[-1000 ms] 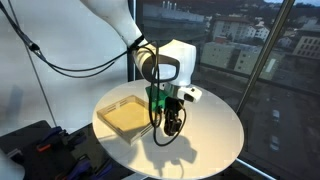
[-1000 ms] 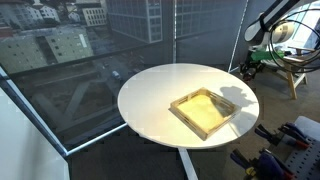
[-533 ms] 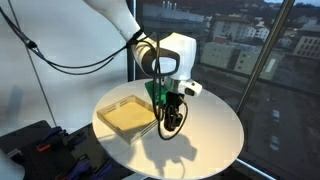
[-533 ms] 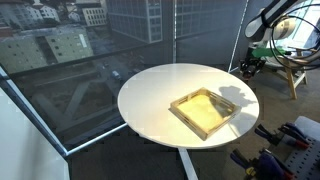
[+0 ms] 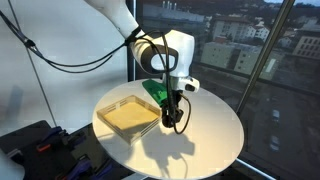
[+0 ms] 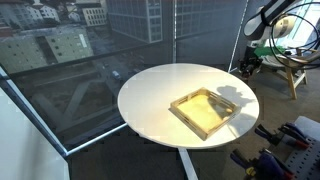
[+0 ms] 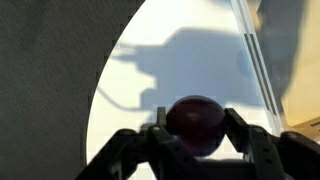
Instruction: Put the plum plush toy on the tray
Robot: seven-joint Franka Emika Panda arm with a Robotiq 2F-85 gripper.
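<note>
**Fingers (image 7: pixel 160 138) clamped on the plum plush toy (image 7: pixel 195 122)**

You held one small, round, dark reddish-purple plush toy between them. Your gripper (image 5: pixel 176 120) hung higher above the one white round table (image 5: pixel 215 142) than a second earlier. One pale yellowish-tan tray (image 5: pixel 122 118) lay just beside the fingers.

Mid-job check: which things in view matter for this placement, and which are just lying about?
Job things: plum plush toy, clamped in the gripper; tray, nothing on it.
Just lying about: black equipment beside the round white table.
</note>
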